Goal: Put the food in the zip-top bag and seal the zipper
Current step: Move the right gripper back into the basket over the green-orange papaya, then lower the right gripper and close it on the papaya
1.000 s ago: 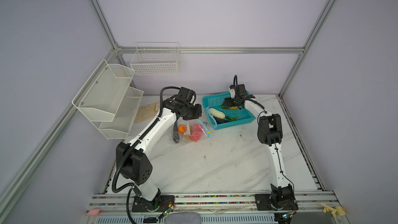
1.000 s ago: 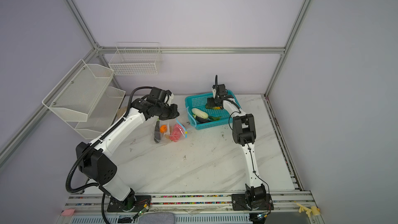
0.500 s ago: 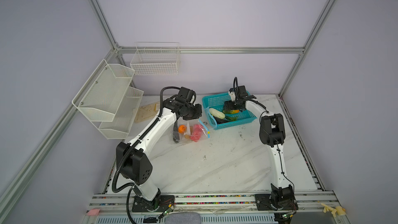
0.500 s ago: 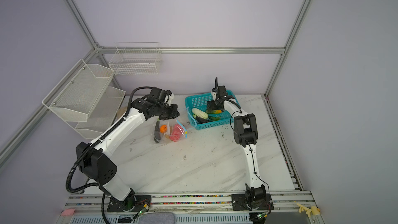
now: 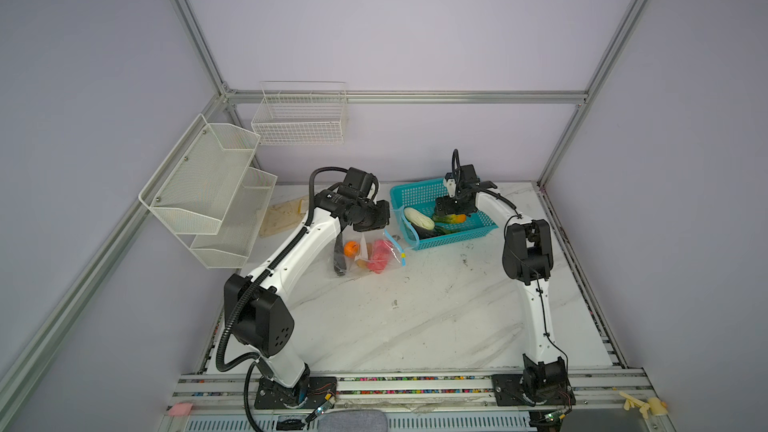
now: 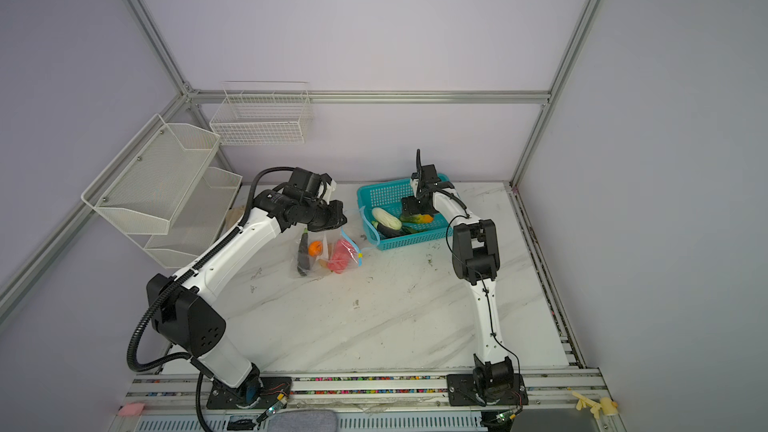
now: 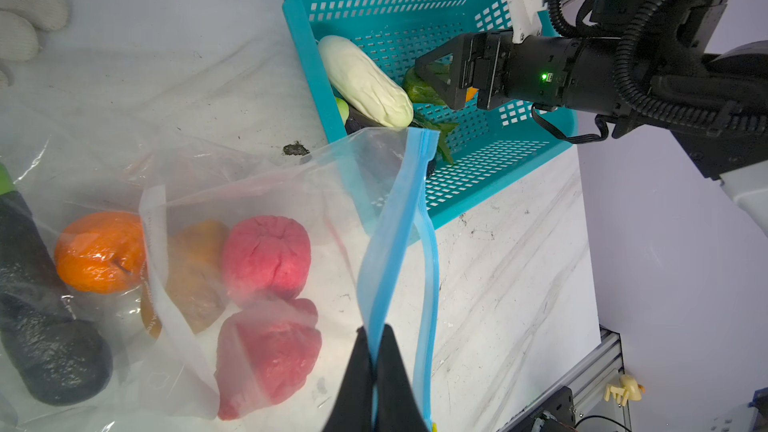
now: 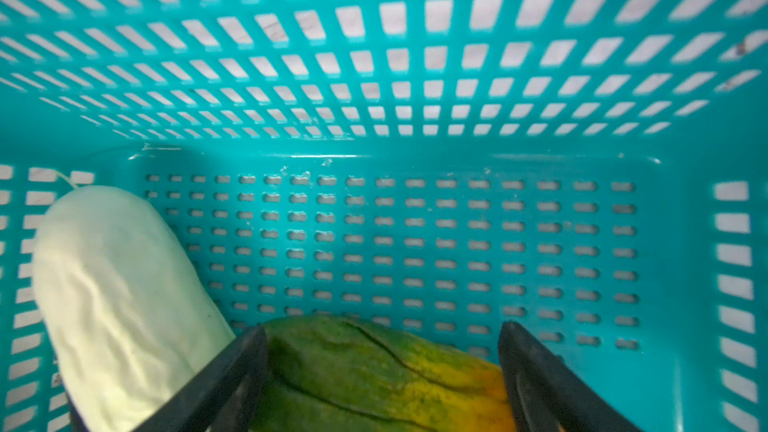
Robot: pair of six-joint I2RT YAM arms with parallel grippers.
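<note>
Slightly nearer the front than a second ago, the right gripper has moved level within the teal basket; the left arm has not shifted. Nearest, the zip-top bag lies on the table, holding an orange piece, red pieces and a dark eggplant, all hazed by plastic. The left gripper is pinched tight on the blue zipper, and the bag's mouth gapes. The yellow slider is cut off at the frame edge. Farther back, the right jaws stand wide, straddling a green-and-orange fruit beside a white vegetable; contact is unclear.
</note>
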